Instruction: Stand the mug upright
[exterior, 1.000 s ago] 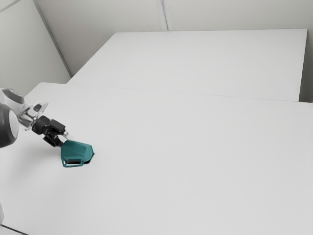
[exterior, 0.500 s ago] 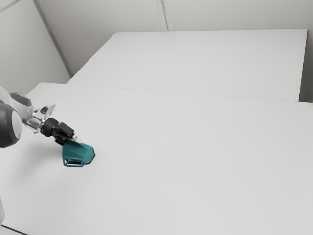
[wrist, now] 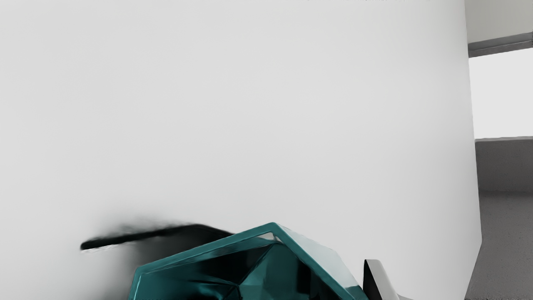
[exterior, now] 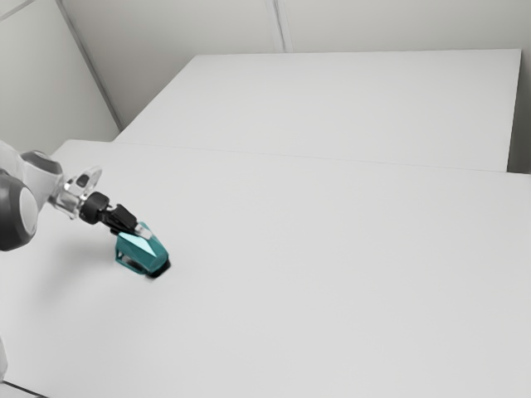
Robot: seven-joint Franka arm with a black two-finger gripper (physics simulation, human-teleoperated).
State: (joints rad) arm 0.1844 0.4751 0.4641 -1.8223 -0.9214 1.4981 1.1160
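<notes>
At the exterior view's left the arm was angled down over the table, and the gripper was set right at the mug, presumably so that the mug could be turned by its wall; whether it was spread or pinching could not be told. Farther right the mug was tilted at the table, its rim faced toward the wrist camera, probably so that its base could be brought down flat
</notes>
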